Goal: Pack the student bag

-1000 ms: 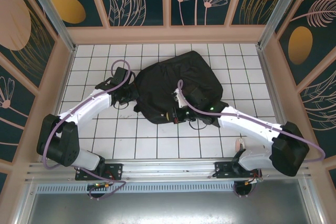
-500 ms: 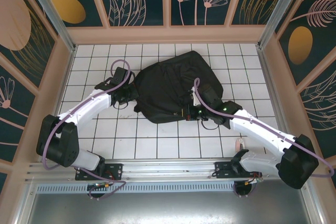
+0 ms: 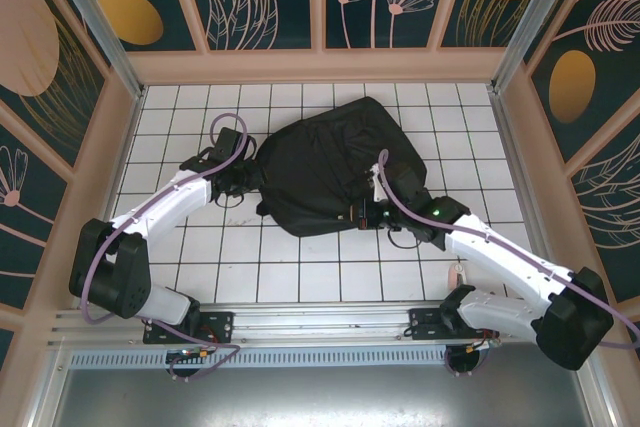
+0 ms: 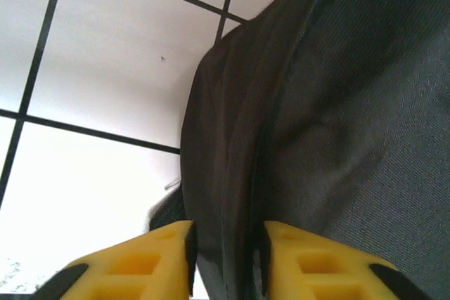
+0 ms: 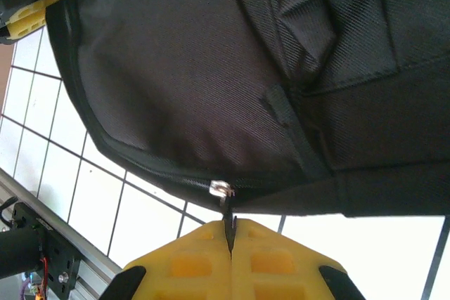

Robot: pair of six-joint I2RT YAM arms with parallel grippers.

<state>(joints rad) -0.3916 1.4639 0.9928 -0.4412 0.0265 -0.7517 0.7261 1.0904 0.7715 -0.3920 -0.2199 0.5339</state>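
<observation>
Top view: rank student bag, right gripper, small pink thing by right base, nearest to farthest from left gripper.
1. student bag: left gripper straddles its edge.
2. right gripper: bag's near edge, shut on zipper pull.
3. small pink thing: by right arm's base.

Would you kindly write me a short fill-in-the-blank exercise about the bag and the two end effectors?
1. The student bag lies on a table of ___ tiles.
2. The fingers of the right end effector are ___ on the zipper pull.
3. The left end effector straddles the bag's edge, its fingers ___.
Missing words: white; shut; apart.
</observation>
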